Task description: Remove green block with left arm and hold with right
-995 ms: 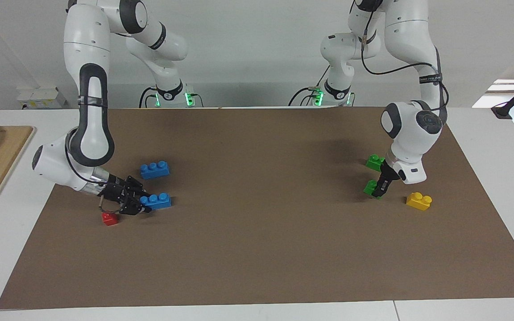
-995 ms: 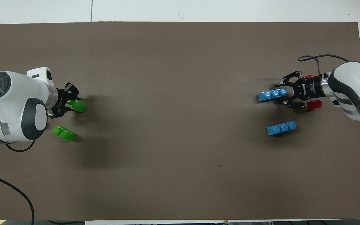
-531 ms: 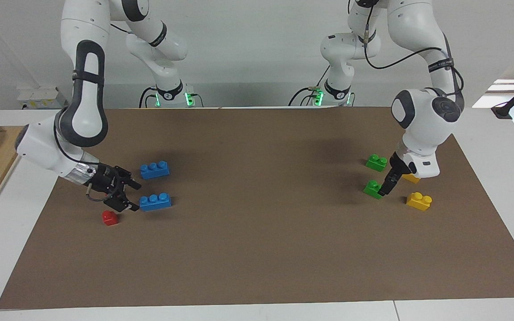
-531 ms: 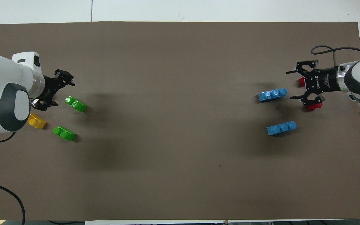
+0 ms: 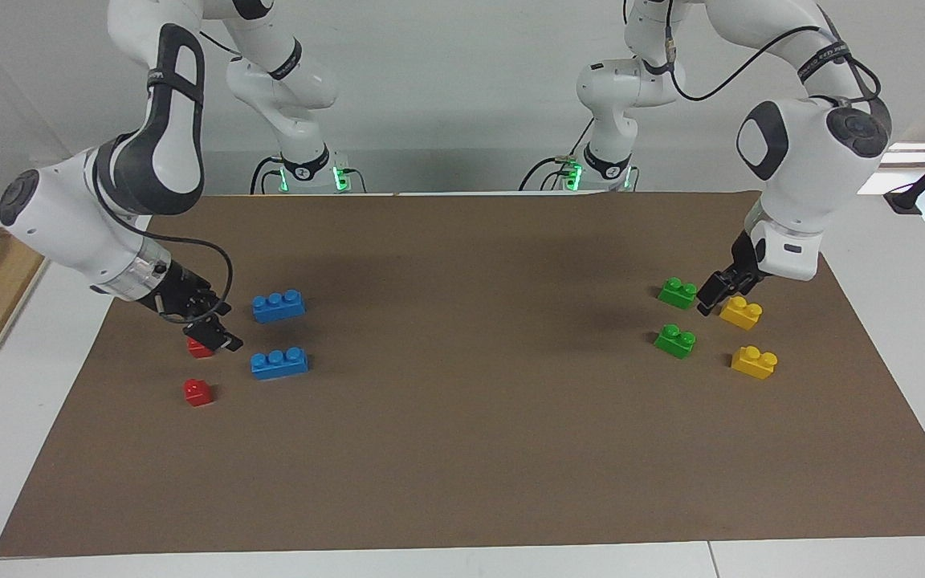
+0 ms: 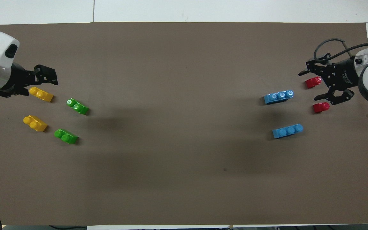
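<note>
Bright green block [image 5: 674, 340] [image 6: 77, 106], two studs up, flat on brown tabletop [image 5: 470, 401] [image 6: 184, 159], toward left arm's end, free of any pincer.

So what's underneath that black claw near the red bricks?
The right gripper hangs over one red brick, covering its top in the facing view; the overhead view shows it whole. A second red brick lies uncovered.

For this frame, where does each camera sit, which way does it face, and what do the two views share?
Facing view: high across the table, looking at the robots; both arms show, cut off at the top, left gripper and right gripper raised.
Overhead view: above the robots' end, looking steeply down; only wrists and grippers show at the edges.
Shared: brown mat, two green blocks, plus yellow, blue and red bricks, mirrored half a turn.
</note>
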Robot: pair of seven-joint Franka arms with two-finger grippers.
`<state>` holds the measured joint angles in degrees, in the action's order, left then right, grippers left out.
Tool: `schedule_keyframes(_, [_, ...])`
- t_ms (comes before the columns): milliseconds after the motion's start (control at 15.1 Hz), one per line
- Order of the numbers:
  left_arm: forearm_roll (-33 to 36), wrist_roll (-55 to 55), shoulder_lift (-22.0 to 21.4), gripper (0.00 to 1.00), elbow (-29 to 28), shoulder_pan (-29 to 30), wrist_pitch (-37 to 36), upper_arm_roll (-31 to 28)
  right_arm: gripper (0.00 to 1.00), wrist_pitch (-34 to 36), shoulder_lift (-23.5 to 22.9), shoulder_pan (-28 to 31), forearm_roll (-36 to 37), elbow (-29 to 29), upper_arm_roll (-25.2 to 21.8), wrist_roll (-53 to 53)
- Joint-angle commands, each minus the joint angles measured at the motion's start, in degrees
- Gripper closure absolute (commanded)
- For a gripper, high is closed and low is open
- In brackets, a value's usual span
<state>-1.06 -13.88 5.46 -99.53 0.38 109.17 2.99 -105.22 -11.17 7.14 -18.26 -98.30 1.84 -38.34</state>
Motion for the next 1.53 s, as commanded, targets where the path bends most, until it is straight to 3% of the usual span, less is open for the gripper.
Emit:
schedule_keyframes(0, [1.06,9.37,-3.69,0.0,-0.14,0.24,-3.42,0.18,0.0,3.61,4.31,0.24,4.18,-0.13,0.18,9.4])
schedule_keyframes(332, [0.98,13.88,-8.62,0.0,-0.76,0.24,-10.1,0.18,0.0,9.23,8.53,0.24,10.08,-0.05,0.62,25.32])
schedule_keyframes(664, [0.98,15.9,-11.7,0.0,-3.39,-0.02,-11.52,0.09,0.0,13.19,13.8,0.24,12.28,-2.24,0.97,40.52])
schedule_keyframes(1194, [0.98,15.64,-12.14,0.0,-3.13,-0.03,-12.84,0.0,0.0,12.4,12.84,-1.87,15.54,3.2,1.15,40.98])
schedule_keyframes(1460, [0.98,15.81,-12.84,0.0,-3.04,0.15,-13.72,0.0,0.0,12.67,12.93,-2.48,17.9,2.94,1.24,41.07])
